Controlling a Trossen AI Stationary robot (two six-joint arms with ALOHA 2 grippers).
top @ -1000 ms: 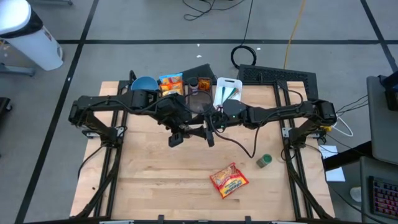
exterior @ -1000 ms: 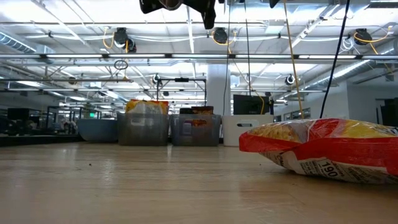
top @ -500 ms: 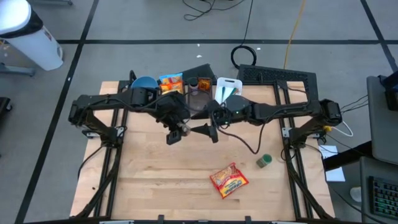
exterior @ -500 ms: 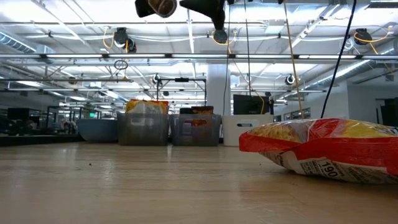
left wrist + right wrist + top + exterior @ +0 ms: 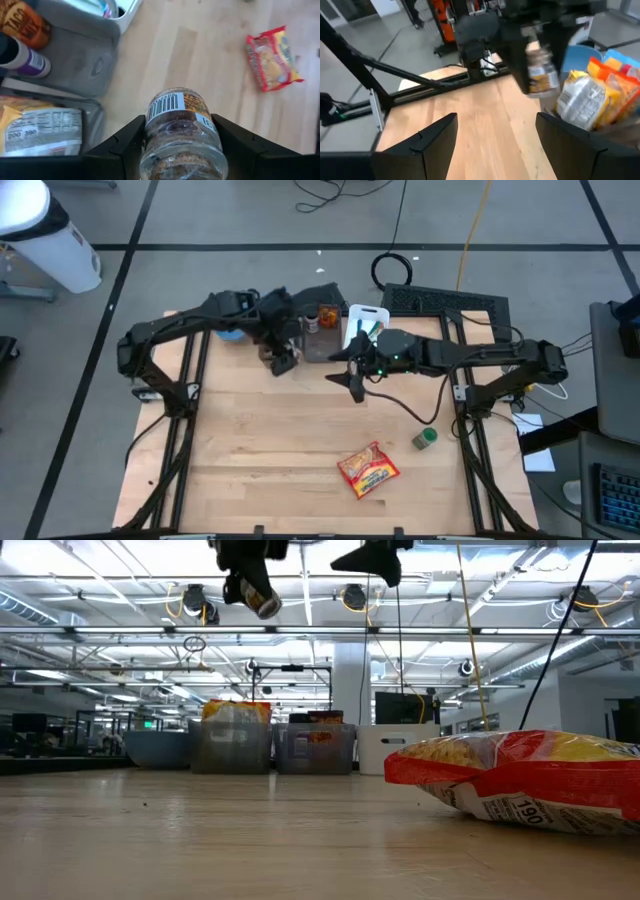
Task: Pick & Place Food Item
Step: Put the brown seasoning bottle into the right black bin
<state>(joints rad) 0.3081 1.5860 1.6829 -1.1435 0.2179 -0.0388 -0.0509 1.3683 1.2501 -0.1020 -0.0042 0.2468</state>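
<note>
- Left end effector (image 5: 180, 150) is clenched on a clear glass spice jar (image 5: 181, 131) with a barcode label, held high above the wooden surface (image 5: 260, 470) at its back edge, just beside the grey bins (image 5: 318, 342).
- A second ago both end effectors met over the middle of the surface; since then the left arm has swung the jar back toward the bins, and the jar now hangs tilted in the low view (image 5: 258, 595).
- Right end effector (image 5: 357, 385) has let go and pulled away, its fingers spread with nothing between them, hovering near the white container (image 5: 365, 320).
- My reading: the handover is done and the jar rides on the left arm alone, so the placing step comes next, probably into a bin.
- Red-and-yellow noodle packet (image 5: 368, 470) and a small green-lidded jar (image 5: 425, 440) lie untouched at the front of the surface, well apart from both arms.
</note>
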